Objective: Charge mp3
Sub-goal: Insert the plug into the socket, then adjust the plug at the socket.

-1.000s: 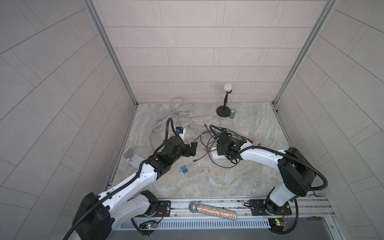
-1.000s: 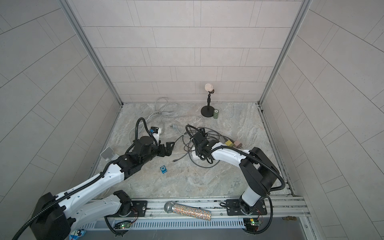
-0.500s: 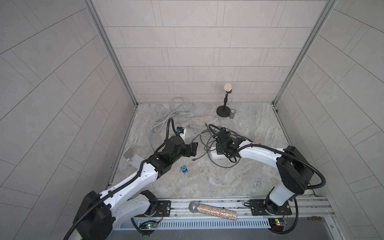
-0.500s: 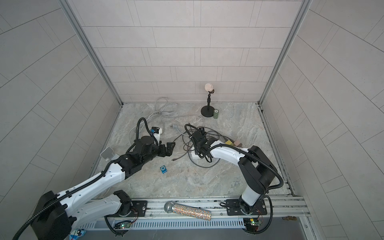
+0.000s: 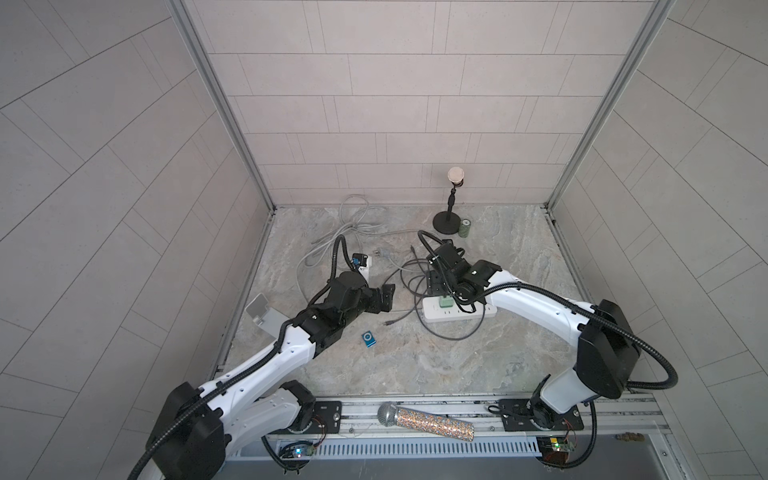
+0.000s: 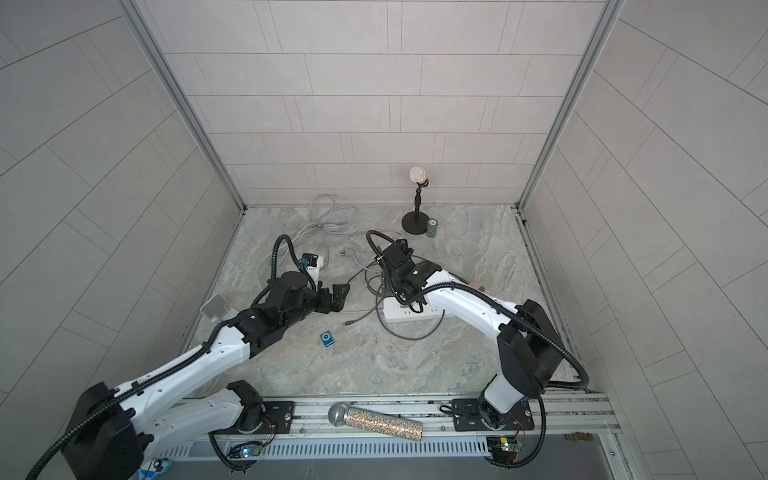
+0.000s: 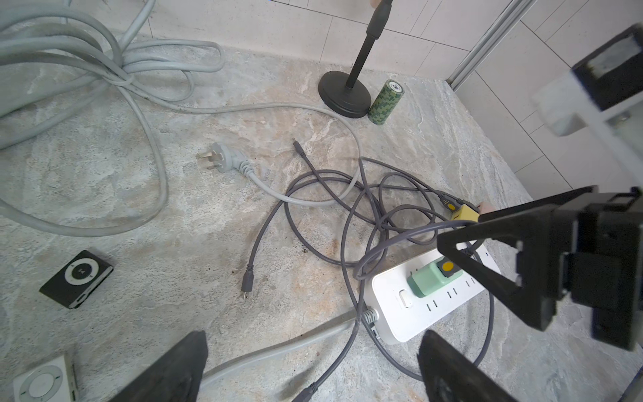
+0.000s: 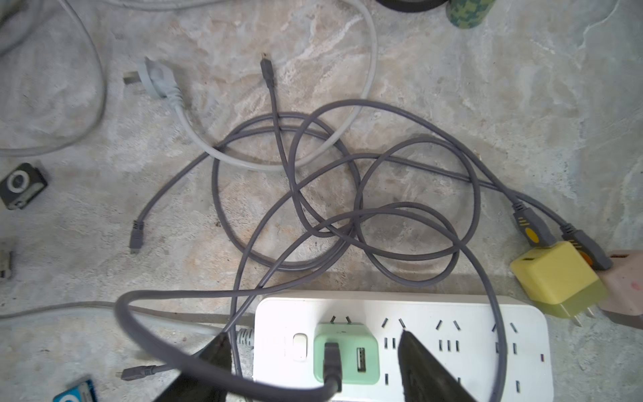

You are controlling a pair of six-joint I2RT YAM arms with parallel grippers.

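While R jaws stand clear astride green charger, L jaws gape, bare floor round blue mp3.

The left gripper hangs with jaws wide apart over a grey cable tangle (several loose loops) and the end of a white power strip. A green charger is plugged into the strip, with the right gripper just above it. A free cable plug lies on the marbled surface, well apart from a black mp3 player and a white mp3 player
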